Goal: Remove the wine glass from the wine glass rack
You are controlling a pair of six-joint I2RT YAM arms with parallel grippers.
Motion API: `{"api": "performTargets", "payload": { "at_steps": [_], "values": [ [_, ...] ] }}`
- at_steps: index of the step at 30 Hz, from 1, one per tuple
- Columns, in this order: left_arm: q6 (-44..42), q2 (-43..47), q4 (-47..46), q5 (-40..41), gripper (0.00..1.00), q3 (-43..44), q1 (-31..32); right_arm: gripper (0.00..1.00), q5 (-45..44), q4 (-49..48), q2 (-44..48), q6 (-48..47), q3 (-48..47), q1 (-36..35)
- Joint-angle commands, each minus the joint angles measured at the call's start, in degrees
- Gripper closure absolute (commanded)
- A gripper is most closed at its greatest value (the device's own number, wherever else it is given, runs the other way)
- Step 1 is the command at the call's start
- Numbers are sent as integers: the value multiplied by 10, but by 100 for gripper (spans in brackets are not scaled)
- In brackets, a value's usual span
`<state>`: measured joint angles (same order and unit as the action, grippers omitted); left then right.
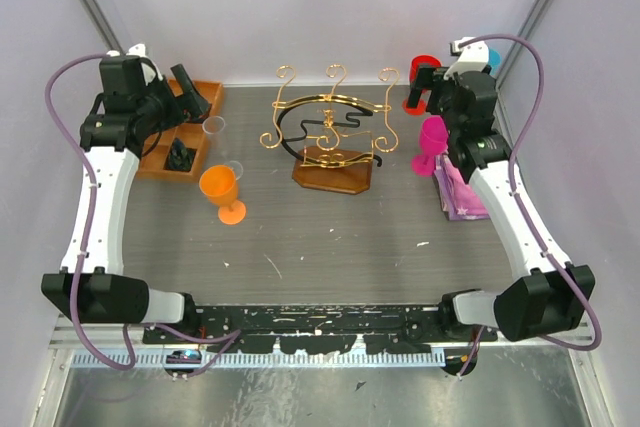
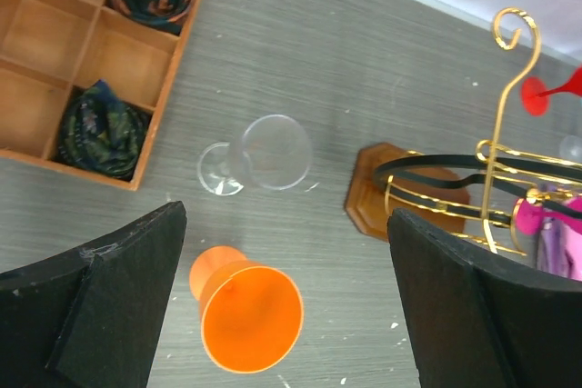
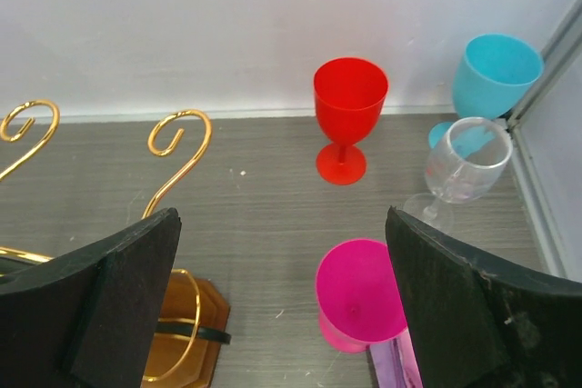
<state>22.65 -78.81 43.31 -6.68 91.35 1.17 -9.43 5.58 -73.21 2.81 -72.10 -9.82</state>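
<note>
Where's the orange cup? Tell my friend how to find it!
Start at the gold curly wire rack mid-table. Left of it sits a compartmented wooden tray; the orange plastic goblet stands near that tray's front corner. Its neighbour, a wine glass, is clear, not orange.

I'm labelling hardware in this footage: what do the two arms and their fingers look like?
The left arm and right arm each have white links, black joint housings and a purple cable looping alongside. The fingers are broad, flat, black.

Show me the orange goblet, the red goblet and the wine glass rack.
orange goblet (image 2: 252,315), left wrist view, bowl
red goblet (image 3: 350,99), right wrist view, bowl
wine glass rack (image 1: 322,178), top external view, wooden base
</note>
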Motion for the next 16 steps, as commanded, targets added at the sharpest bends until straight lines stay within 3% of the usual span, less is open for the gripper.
{"api": "performTargets", "payload": {
  "at_steps": [1, 16],
  "values": [
    [-40, 20, 24, 68, 1, -4, 7, 0, 44, 7, -3, 24, -36, -3],
    [-53, 20, 27, 60, 1, 8, 15, 0, 49, 20, -16, 28, -68, -4]
  ]
}}
